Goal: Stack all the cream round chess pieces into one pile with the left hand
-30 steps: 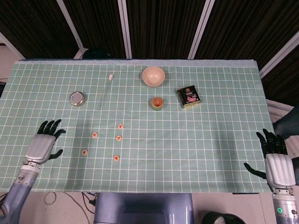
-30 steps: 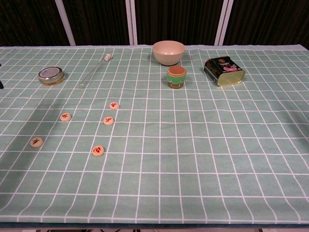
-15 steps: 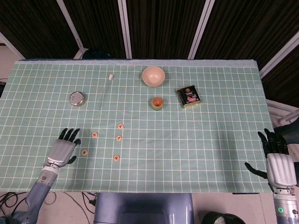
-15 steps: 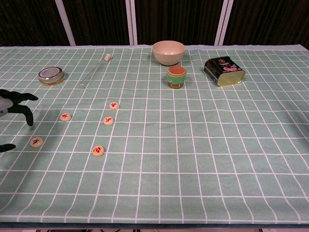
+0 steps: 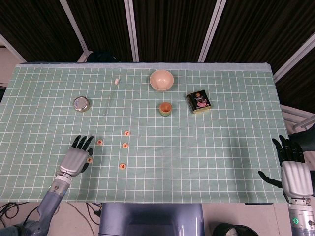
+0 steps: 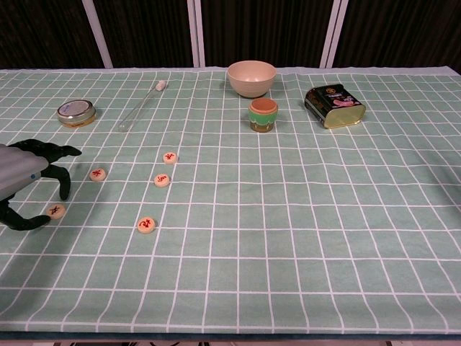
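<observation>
Several cream round chess pieces with red marks lie flat and apart on the green checked cloth, none stacked. One piece [image 5: 127,132] [image 6: 170,157] is farthest back, with another [image 5: 125,145] [image 6: 162,180] just in front of it. A third [image 5: 100,142] [image 6: 97,174] lies to the left and a fourth [image 5: 122,166] [image 6: 146,225] is nearest the front. My left hand [image 5: 76,158] [image 6: 25,176] is down at the table with fingers spread around the leftmost piece [image 5: 89,160] [image 6: 55,210], which sits between thumb and fingers, not gripped. My right hand [image 5: 293,172] stays open at the table's right front edge, seen only in the head view.
At the back stand a cream bowl [image 5: 161,80] [image 6: 251,77], a small green cup [image 5: 165,108] [image 6: 263,114] and a dark tin [image 5: 199,102] [image 6: 333,106]. A round metal tin [image 5: 81,103] [image 6: 76,112] and a thin clear tube [image 5: 110,96] [image 6: 140,107] lie back left.
My left hand has moved right and slightly forward from the left edge, coming down around the leftmost chess piece. The pieces and my right hand have not moved.
</observation>
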Available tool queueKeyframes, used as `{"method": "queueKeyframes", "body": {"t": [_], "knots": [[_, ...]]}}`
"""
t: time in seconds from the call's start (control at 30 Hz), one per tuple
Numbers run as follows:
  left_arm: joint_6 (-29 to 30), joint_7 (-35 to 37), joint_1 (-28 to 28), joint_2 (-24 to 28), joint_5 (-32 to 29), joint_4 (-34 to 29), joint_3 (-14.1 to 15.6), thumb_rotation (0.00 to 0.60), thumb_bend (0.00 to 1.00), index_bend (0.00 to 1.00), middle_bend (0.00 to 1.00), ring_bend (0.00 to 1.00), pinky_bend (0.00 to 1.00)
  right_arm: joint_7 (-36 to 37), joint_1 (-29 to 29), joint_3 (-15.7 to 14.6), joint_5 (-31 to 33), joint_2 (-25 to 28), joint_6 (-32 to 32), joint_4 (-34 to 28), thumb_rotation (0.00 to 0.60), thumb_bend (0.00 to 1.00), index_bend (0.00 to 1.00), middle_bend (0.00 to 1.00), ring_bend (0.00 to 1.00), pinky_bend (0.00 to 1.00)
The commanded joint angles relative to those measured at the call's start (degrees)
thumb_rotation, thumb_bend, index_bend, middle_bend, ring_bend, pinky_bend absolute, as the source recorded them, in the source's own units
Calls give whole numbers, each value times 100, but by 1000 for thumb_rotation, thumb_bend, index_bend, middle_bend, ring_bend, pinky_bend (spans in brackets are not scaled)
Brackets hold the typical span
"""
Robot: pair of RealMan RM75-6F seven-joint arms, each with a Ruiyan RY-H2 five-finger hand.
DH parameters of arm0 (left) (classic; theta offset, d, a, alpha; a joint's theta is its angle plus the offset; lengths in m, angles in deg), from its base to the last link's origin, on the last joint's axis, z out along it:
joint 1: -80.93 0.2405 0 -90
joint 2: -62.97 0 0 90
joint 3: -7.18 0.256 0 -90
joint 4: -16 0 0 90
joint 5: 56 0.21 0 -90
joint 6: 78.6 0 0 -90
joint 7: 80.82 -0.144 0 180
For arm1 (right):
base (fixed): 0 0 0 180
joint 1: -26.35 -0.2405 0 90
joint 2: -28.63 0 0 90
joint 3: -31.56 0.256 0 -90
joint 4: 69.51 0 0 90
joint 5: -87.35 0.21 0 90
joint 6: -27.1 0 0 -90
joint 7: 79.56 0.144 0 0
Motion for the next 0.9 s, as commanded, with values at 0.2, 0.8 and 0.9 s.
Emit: {"method": "queueKeyframes", "body": {"t": [0.2, 0.8, 0.9], "knots": [[20, -111, -36, -87, -7, 35, 49, 600, 297, 470, 16, 0, 0, -4, 0, 1, 7, 2, 6, -7, 600, 232, 90, 14, 1, 0], [111, -127, -65, -75, -33, 24, 63, 600, 323, 515, 30, 0, 0, 15, -1, 3, 2, 1, 7, -11, 600, 232, 90, 14, 1, 0], [227, -113, -98, 38, -21, -143, -61, 600, 323, 516, 30, 0, 0, 20, -1, 3, 9, 2, 13, -13, 600, 232, 90, 14, 1, 0]]}}
